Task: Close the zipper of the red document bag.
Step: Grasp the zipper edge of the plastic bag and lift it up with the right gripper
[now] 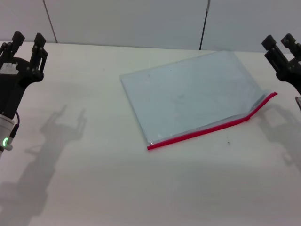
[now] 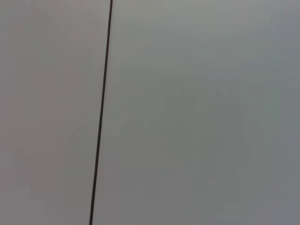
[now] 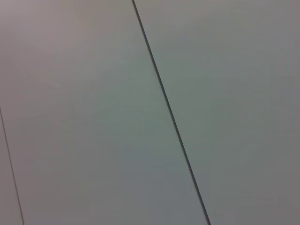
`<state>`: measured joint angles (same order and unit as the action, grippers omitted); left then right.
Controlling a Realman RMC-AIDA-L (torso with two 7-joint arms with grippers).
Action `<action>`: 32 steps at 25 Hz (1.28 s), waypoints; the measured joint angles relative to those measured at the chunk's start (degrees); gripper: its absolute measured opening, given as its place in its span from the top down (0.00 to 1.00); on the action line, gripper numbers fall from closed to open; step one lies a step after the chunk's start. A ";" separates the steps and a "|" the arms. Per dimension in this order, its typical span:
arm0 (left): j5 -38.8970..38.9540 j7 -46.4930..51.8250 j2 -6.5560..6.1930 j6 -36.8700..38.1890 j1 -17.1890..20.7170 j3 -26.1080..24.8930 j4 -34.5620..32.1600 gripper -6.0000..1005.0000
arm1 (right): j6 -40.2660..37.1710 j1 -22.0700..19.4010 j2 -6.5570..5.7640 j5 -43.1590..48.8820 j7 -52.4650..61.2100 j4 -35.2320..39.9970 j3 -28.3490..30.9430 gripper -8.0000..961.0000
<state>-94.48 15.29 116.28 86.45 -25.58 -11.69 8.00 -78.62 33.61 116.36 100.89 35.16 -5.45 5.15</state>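
On the far left of the big white table [image 1: 94,188], the left gripper [image 1: 28,40], a black metal claw, stood up in the air with its two fingers [image 1: 18,37] pointing up and a wide gap between them. It held nothing. One small green light [image 1: 5,141] glowed lower down on that arm. The claw's dark shadow [image 1: 61,125] lay on the table just beside it.

In the middle of the table, a little to the right, lay one document bag [image 1: 188,96], a flat see-through pouch of pale blue plastic shaped like a rectangle. It lay turned at a slant. There was one zipper [image 1: 207,128], a thin bright red strip, running all along the long edge nearest the robot. Near its right end the red strip bent upward and the edge of the bag lifted a bit there. Nothing touched the bag.

On the far right, the right gripper [image 1: 281,42], a second black claw, was up in the air too, well apart from the bag. Its two fingers [image 1: 270,43] pointed up with a gap between them, and it held nothing.

Both wrist cameras saw only a plain grey wall [image 2: 197,112] with thin dark lines [image 3: 168,112]: one line for the left, two for the right.
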 joint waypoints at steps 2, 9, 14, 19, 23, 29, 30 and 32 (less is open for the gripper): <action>0.00 0.00 0.00 -0.07 -0.09 0.00 -0.02 0.49 | 0.33 0.31 -0.01 0.00 0.12 0.00 -0.21 0.33; -0.04 0.00 0.00 -0.84 -0.73 0.09 -0.02 0.49 | 1.51 1.31 -0.20 0.10 2.37 0.47 -1.17 0.33; -0.09 0.00 0.00 -0.86 -1.16 0.09 -0.03 0.49 | 2.00 1.39 -0.26 0.10 3.39 1.17 -1.23 0.33; -0.09 0.00 0.00 -0.95 -1.23 0.09 -0.01 0.49 | 5.36 2.19 -0.26 0.15 6.42 2.58 -2.38 0.33; -0.09 0.00 0.00 -1.48 -1.23 0.09 0.03 0.49 | 7.94 2.71 -0.26 0.93 11.32 5.46 -3.51 0.33; -0.09 0.00 0.00 -2.53 -1.12 0.09 0.10 0.50 | 14.63 3.83 -0.34 9.39 26.48 12.85 -3.58 0.33; -0.09 0.00 0.00 -2.54 -1.11 0.09 0.10 0.50 | 15.18 4.07 -0.36 11.09 28.86 14.09 -3.58 0.33; -0.09 0.00 0.00 -2.54 -1.10 0.09 0.10 0.50 | 16.20 4.54 -0.41 14.37 33.35 16.17 -3.58 0.33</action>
<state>-94.57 15.29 116.28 83.91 -26.68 -11.60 8.10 -62.43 38.16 115.95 115.26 68.51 10.72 1.57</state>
